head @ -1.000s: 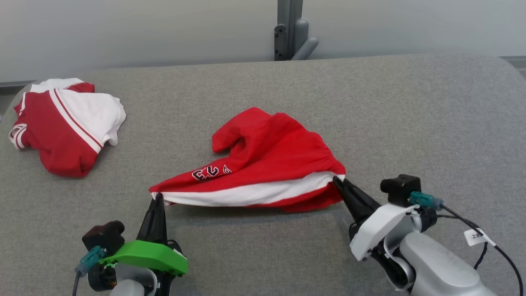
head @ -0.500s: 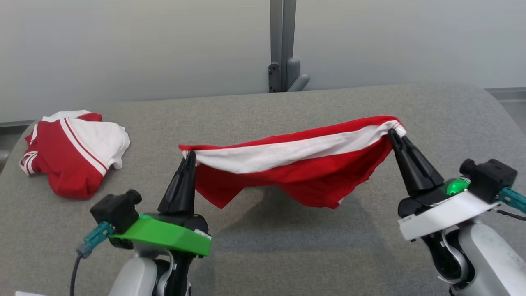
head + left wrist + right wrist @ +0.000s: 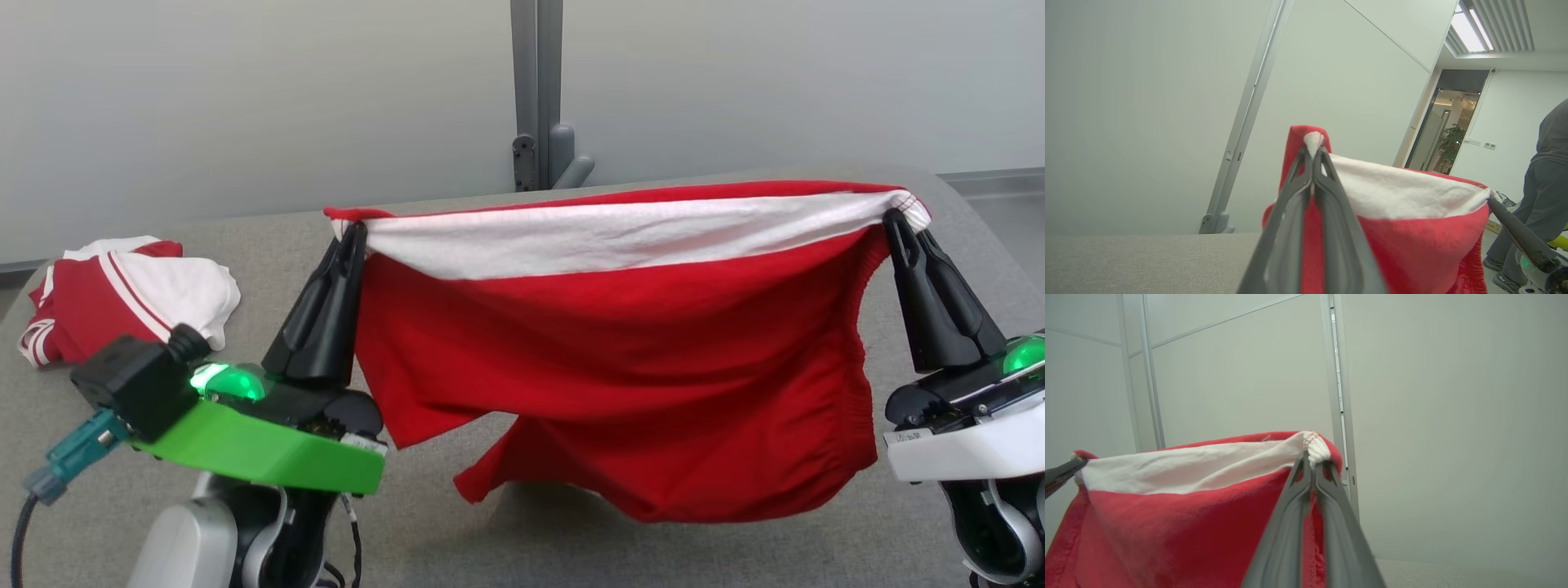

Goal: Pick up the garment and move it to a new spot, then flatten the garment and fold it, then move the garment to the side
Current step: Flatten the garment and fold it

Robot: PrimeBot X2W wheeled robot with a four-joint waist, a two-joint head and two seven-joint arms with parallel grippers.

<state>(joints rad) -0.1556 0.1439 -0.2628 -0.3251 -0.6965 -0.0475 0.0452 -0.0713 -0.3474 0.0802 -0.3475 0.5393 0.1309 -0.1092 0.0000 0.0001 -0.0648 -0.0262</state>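
The garment [image 3: 620, 384], red shorts with a white side stripe, is now hanging in the air between the two arms, where a second ago it was lying bunched on the tabletop [image 3: 416, 531]. The left gripper [image 3: 353, 231] and the right gripper [image 3: 893, 217] are each pinching one end of the stripe, fingers clenched tight on the cloth, and the stripe is stretching nearly taut. I am reading this as the pick-up done and the carry to a new spot under way (flattening and folding are yet to come). The head view is showing the loose leg hems dangling close over the tabletop and a second red-and-white garment [image 3: 122, 302] lying well apart at the left. The left wrist view is adding a person [image 3: 1545, 183] standing beyond the right gripper.
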